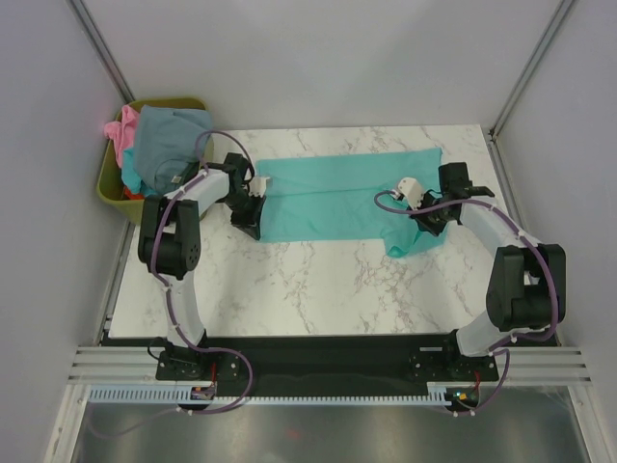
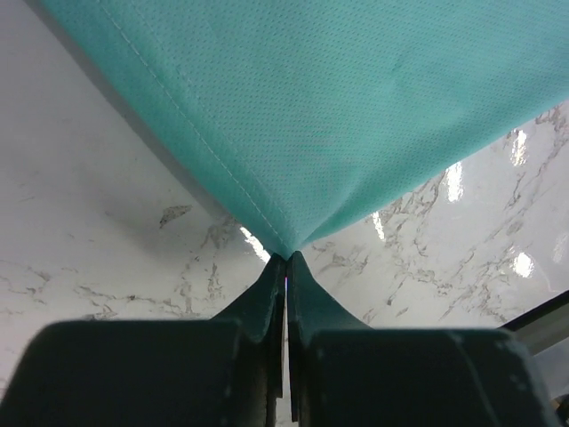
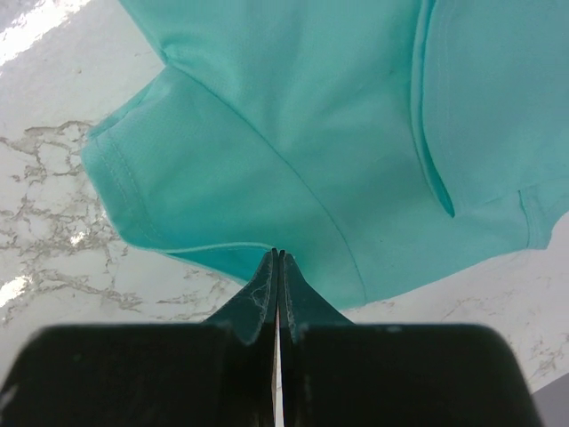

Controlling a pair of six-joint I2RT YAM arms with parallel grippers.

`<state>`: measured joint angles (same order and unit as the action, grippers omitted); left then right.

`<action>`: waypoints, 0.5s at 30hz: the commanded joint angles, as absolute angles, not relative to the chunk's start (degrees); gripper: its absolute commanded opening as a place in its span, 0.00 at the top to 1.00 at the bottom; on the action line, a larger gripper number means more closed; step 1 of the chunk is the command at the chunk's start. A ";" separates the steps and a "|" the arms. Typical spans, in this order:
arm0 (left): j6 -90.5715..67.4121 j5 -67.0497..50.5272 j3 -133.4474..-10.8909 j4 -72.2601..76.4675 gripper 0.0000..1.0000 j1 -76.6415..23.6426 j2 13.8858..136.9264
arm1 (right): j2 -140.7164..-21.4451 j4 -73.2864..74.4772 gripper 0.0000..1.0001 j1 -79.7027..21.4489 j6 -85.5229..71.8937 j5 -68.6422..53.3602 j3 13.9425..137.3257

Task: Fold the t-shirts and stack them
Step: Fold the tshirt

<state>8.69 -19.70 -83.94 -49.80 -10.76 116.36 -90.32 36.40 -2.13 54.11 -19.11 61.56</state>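
Note:
A teal t-shirt point(image 1: 337, 193) lies spread sideways across the far half of the marble table point(image 1: 318, 289). My left gripper point(image 1: 253, 220) is at its near left corner. In the left wrist view the jaws point(image 2: 286, 258) are shut on that corner, and the cloth point(image 2: 338, 107) rises taut from the tips. My right gripper point(image 1: 427, 227) is at the shirt's right end beside a sleeve. In the right wrist view it point(image 3: 278, 253) is shut on the near edge of the teal cloth point(image 3: 293, 133). A grey-blue t-shirt point(image 1: 169, 135) and a pink one point(image 1: 120, 130) sit bunched in the bin.
The olive-green bin point(image 1: 106, 183) stands off the table's far left corner, close to my left arm. Grey walls enclose the table on the left, right and back. Bare marble lies between the shirt and the arm bases.

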 commanded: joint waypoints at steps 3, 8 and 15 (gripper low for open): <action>12.04 -18.02 -90.52 -52.29 0.98 -10.20 111.53 | -89.56 31.39 1.00 -1.76 48.35 -18.02 66.09; 13.71 -16.61 -95.43 -54.22 0.98 -9.93 112.59 | -90.17 28.22 1.00 -1.50 43.69 -17.05 69.16; 15.55 -16.79 -103.70 -58.00 0.98 -10.02 116.71 | -93.86 24.00 1.00 -0.79 39.20 -15.73 76.10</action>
